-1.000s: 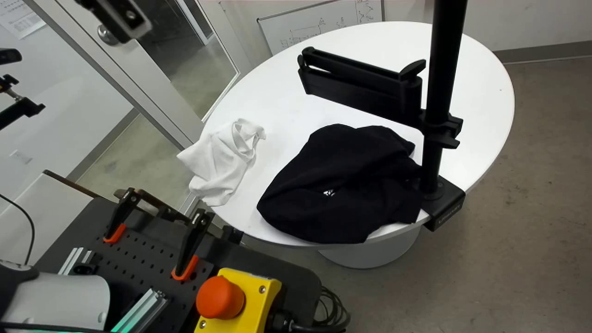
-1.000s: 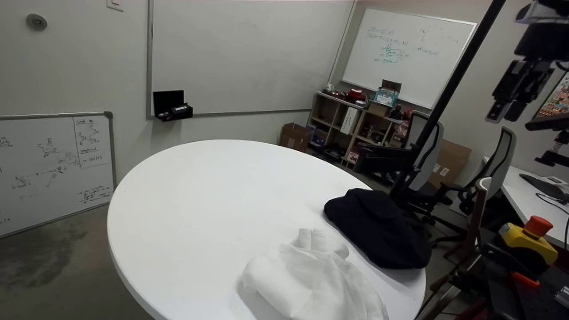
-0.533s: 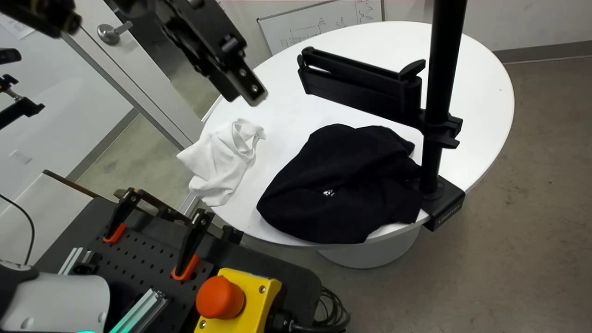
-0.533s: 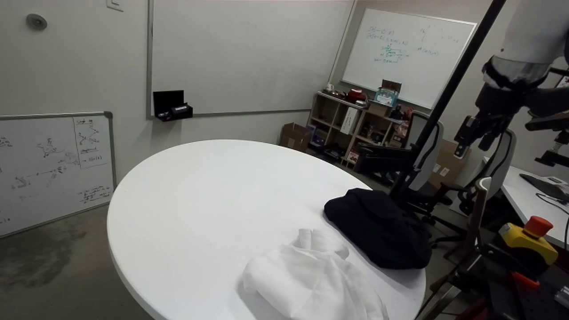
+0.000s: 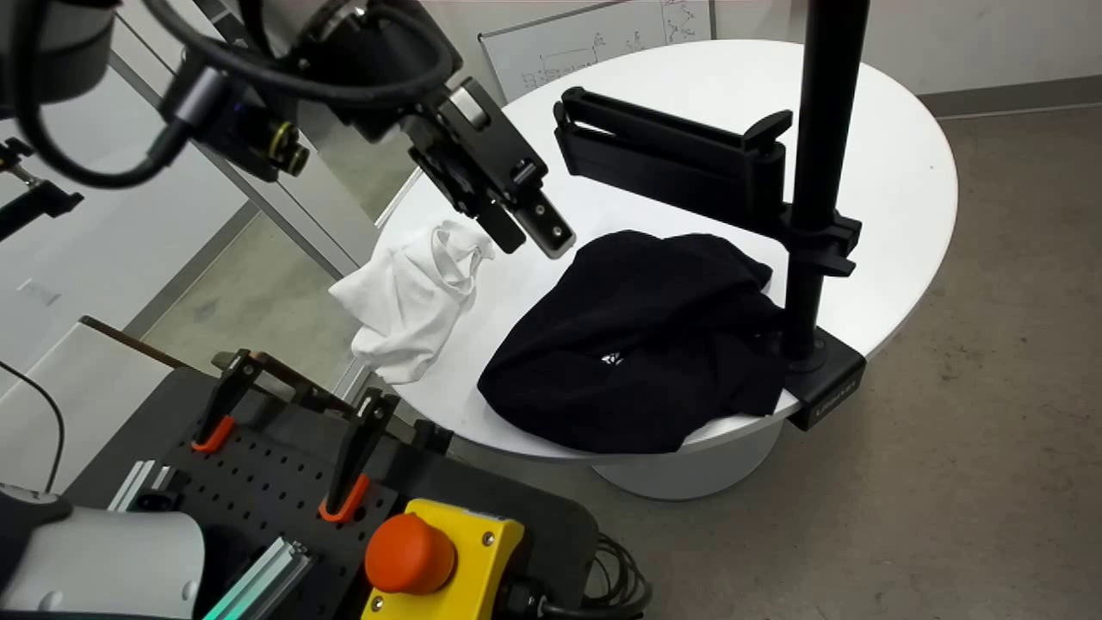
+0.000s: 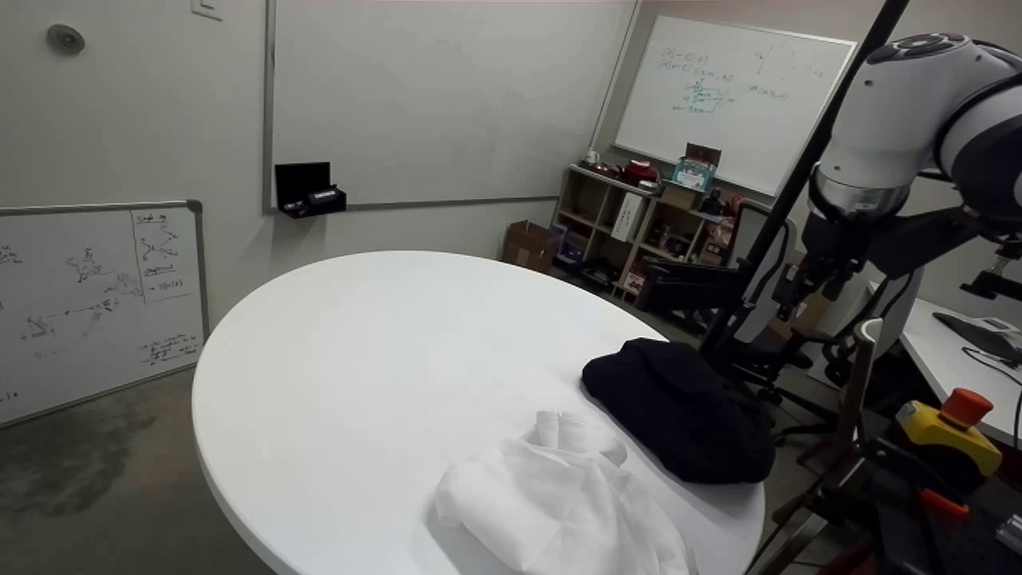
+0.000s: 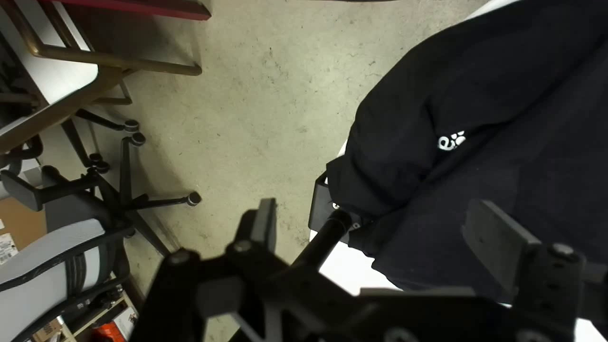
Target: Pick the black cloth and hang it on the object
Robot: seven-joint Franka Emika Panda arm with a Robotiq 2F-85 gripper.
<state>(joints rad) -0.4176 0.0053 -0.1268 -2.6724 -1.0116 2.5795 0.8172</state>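
Observation:
The black cloth [image 5: 637, 319] lies crumpled on the round white table [image 5: 895, 164], beside the base of a black stand. It also shows in an exterior view [image 6: 679, 407] and the wrist view [image 7: 456, 199]. The stand's black pole [image 5: 825, 146] rises at the table edge, with a folded black arm [image 5: 671, 164] sticking out sideways; the pole also shows in the wrist view [image 7: 330, 235]. My gripper [image 5: 535, 239] is open and empty in the air, above the table near the cloth. In the wrist view, the gripper's [image 7: 377, 216] fingers stand wide apart, the cloth below and apart from them.
A white cloth [image 5: 417, 301] lies on the table near the black cloth. A dark bench with clamps [image 5: 349, 465] and a yellow box with a red button [image 5: 409, 551] stands beside the table. Office chairs [image 7: 71, 247] stand on the floor near the pole.
The arm has come down into both exterior views. My gripper has moved over the table toward the black cloth and the stand. The cloths and stand have not moved.

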